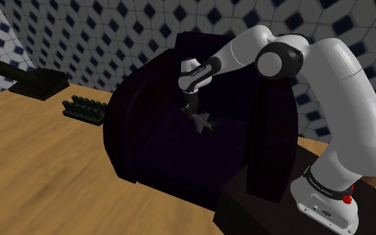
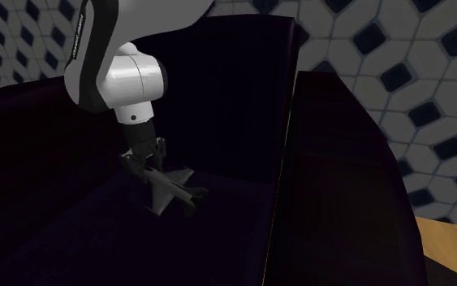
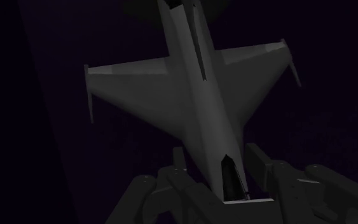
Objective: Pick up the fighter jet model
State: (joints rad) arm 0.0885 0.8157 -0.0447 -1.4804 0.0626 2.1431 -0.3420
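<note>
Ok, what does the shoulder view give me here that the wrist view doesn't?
Shoulder, not wrist: the white arm, its stand, the whole dark armchair, the wooden floor and the patterned wall. Wrist, not shoulder: the grey jet model close up, with both wings clear and the gripper at one end of its fuselage. Shared: the jet model, the gripper at it, and the dark seat beneath.

The armchair (image 1: 179, 167) shuts in its seat (image 1: 169, 143) on three sides: a tall back (image 1: 200, 50) behind, a far armrest (image 1: 123, 123) and a near armrest (image 1: 273, 133) beside the stand (image 1: 326, 200). The seat is open from above and from the chair's front. The robot arm (image 1: 236, 57) reaches in over the near armrest, and the jet (image 1: 203, 123) lies mid-seat. Wood floor (image 1: 39, 173) lies open before the chair. A dark rack (image 1: 85, 108) stands just beside the far armrest.
</note>
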